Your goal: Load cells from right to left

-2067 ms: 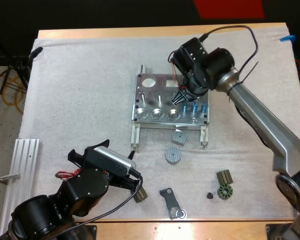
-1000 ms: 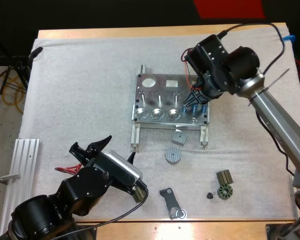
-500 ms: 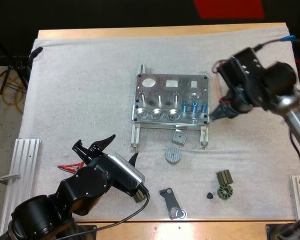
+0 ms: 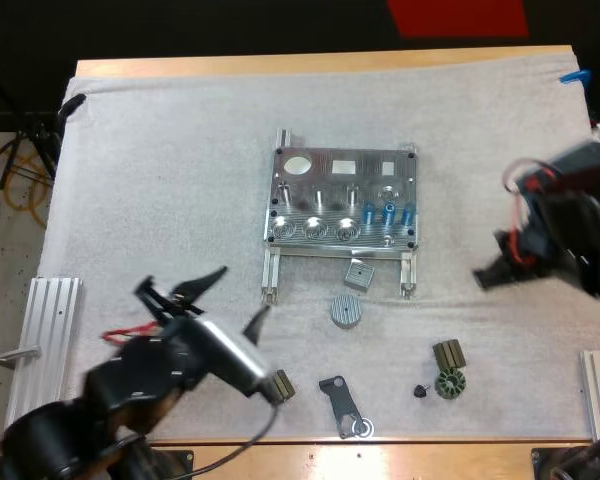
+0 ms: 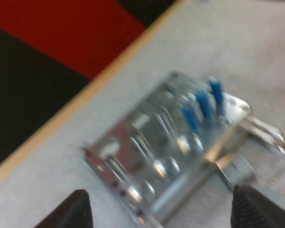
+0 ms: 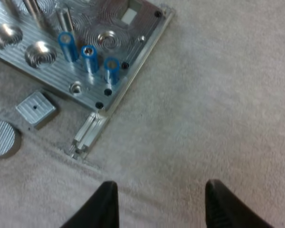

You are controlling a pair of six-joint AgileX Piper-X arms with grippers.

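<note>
Three blue cells (image 6: 88,59) are seen standing upright in a row at the right front of the metal fixture (image 4: 342,200). The right claw (image 6: 161,204) is held open over bare mat (image 4: 180,180) well to the fixture's right, and the left claw (image 5: 164,211) is likewise held open, empty. A further cell would best be lowered straight and upright just left of that row, so that no neighbour is knocked. Whether the three are fully seated cannot be told, and both arms are smeared in the high view.

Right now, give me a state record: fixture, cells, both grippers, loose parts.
fixture: metal fixture, mid-mat
cells: three blue cylinders, upright in a row, fixture's right front corner
left gripper: open, empty, facing the fixture
right gripper: open, empty, over bare mat right of the fixture
loose parts: square block, round disc, in front of the fixture
</note>
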